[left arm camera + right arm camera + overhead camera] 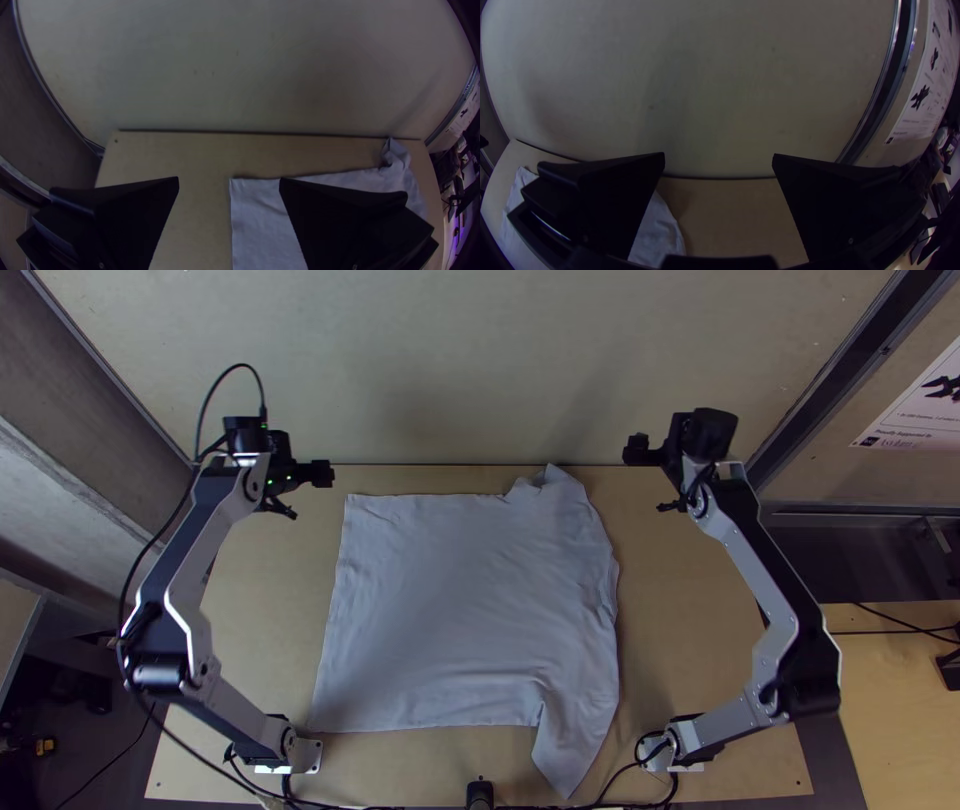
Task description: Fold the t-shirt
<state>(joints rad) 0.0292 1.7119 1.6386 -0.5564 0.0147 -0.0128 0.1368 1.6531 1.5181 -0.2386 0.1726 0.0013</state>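
The pale t-shirt [470,600] lies mostly spread on the table, its right side uneven, with a pointed part at the near right and a bunched bit at the far right. Beyond its far left corner, my left gripper [308,492] stands open above the table. My right gripper [650,480] is open off the shirt's far right side. In the left wrist view, the gripper [228,181] has its fingers wide apart, the shirt's corner [255,210] beyond them. In the right wrist view, the gripper [719,156] holds nothing; part of the shirt [657,235] lies behind one finger.
A plain upright panel [450,370] rises behind the table's far edge. Bare wooden table [690,610] lies between the shirt and the right arm, with another strip on the shirt's left. Black cables [620,780] run along the near edge. A printed sheet [920,405] hangs at the far right.
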